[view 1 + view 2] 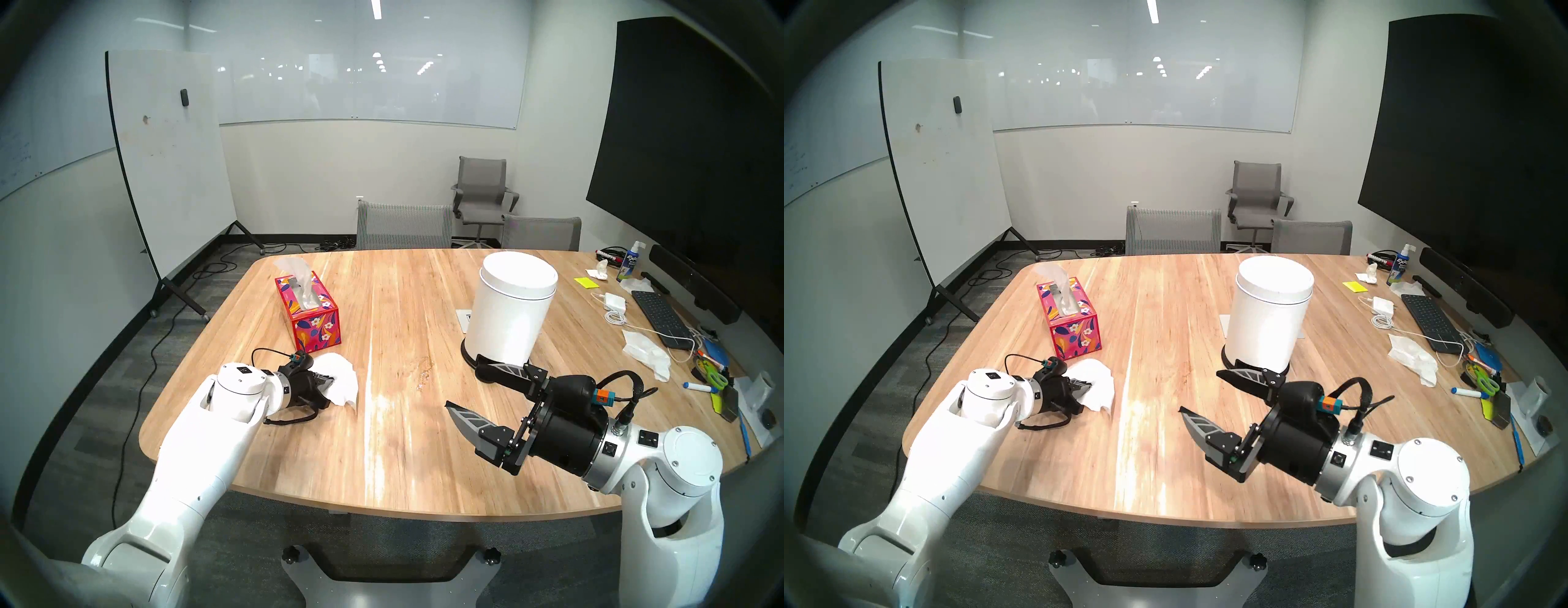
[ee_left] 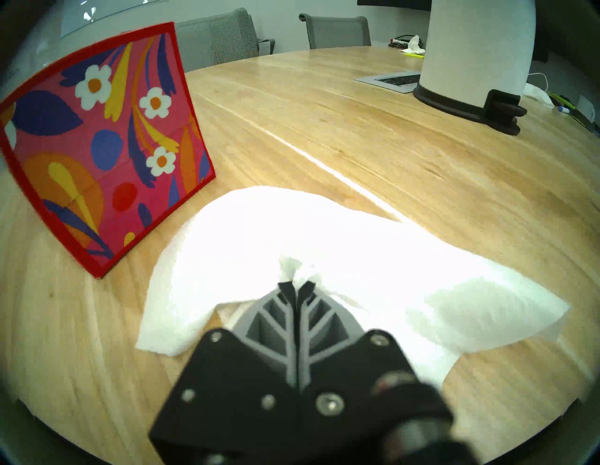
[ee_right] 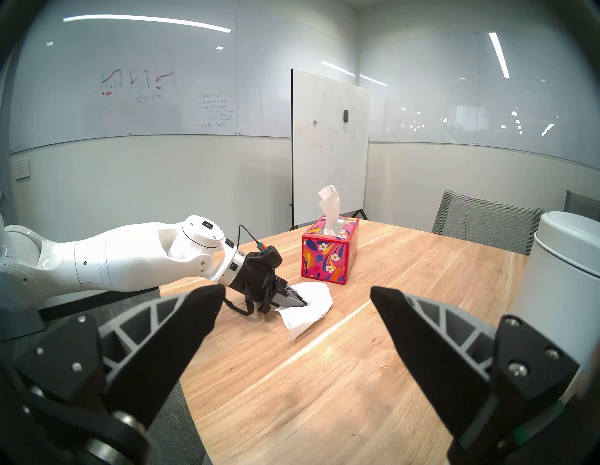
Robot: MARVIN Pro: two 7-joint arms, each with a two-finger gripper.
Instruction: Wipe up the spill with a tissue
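The right gripper (image 1: 464,384) is nearest, at the lower right of the head view. Its two black fingers are spread wide apart and hold nothing. It hangs over the wooden table (image 1: 424,467), just in front of the white bin (image 1: 511,312).

At the lower left of the head view, the left gripper (image 2: 296,285) points down at the table. Its fingers are pressed tight together and pinch a fold of the white tissue (image 2: 324,233). The tissue spreads out on the table around the fingertips, crumpled and partly lifted.

In the middle of the table, between the two grippers, is the spill (image 1: 424,368). It shows as a small brownish, shiny smear on the wood, well apart from the tissue.

Just behind the tissue stands the red flower tissue box (image 1: 309,314), with a sheet sticking up from its slot. Farther back, at the far right edge of the table, lie a black keyboard (image 1: 659,314), some rumpled white papers (image 1: 647,352) and pens.
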